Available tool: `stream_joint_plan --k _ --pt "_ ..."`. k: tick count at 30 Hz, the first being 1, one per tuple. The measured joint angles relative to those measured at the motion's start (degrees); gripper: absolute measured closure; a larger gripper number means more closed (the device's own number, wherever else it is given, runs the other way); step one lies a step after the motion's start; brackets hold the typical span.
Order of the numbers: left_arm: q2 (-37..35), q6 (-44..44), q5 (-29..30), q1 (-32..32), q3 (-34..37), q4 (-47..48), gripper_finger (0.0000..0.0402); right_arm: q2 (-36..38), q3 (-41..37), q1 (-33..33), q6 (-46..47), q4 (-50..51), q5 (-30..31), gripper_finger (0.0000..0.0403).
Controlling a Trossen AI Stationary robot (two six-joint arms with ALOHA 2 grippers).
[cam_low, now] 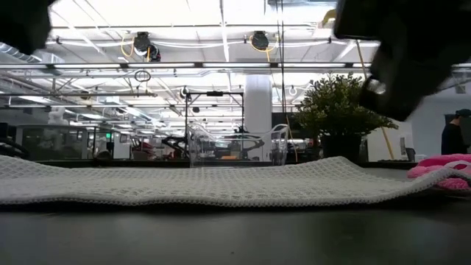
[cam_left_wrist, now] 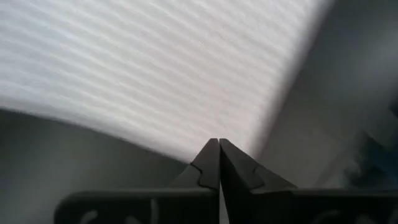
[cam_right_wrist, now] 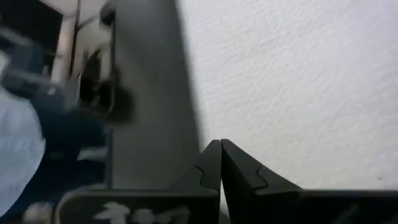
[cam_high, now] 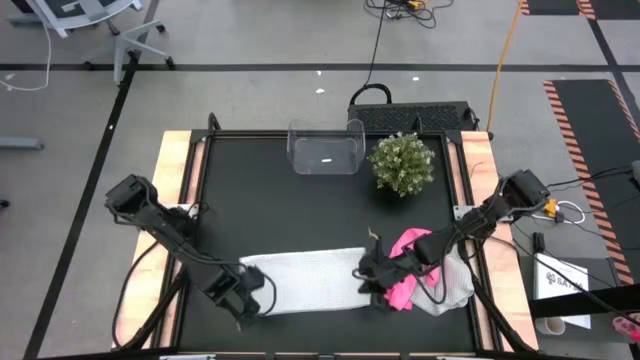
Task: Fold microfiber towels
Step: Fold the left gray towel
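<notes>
Both claws are pinched shut down at the near edge of the white towel (cam_high: pixel 305 280): left claw (cam_high: pixel 250 300) at its left near corner, right claw (cam_high: pixel 372 285) at the right one. The towel lies flat, long axis running left-right between them, so I reckon the fold goes away toward the bin (cam_high: pixel 325 148). The pink towel (cam_high: pixel 408 268) is bunched just right.

The bench (cam_high: pixel 230 190) has a black top with pale wood strips at both sides, filling the middle of the high view. On it lie a white towel (cam_high: pixel 305 280) at lower centre, a pink towel (cam_high: pixel 405 265) and another white towel (cam_high: pixel 450 285) at lower right. A clear bin (cam_high: pixel 325 148) and a small green plant (cam_high: pixel 402 163) stand at upper centre.
</notes>
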State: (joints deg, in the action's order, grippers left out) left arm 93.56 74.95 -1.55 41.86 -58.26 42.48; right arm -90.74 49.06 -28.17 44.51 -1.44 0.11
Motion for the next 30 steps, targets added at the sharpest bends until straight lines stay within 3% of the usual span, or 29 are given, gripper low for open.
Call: stream_joint_plan --k 4,9,14,23,30 --pt "0.02 1.23 8.72 -2.89 0.0 7.34 0.0386 0.05 0.0 4.55 -4.09 0.15 1.23 0.0403" --pt "0.02 -3.14 8.86 -5.95 0.0 7.02 0.0385 0.05 0.0 9.37 -6.25 0.03 -3.21 0.0403" --pt "0.89 -4.58 9.13 -5.65 0.0 4.05 0.0395 -2.18 0.02 9.64 -6.44 -0.54 -4.67 0.0403" --pt "4.7 -4.35 10.98 -5.67 1.56 5.21 0.0396 -9.22 0.0 9.27 -6.64 -0.78 -4.97 0.0403" --pt "6.45 -4.04 11.14 -7.13 3.8 5.36 0.0387 -9.59 0.07 12.85 -12.68 -0.28 -5.06 0.0403"
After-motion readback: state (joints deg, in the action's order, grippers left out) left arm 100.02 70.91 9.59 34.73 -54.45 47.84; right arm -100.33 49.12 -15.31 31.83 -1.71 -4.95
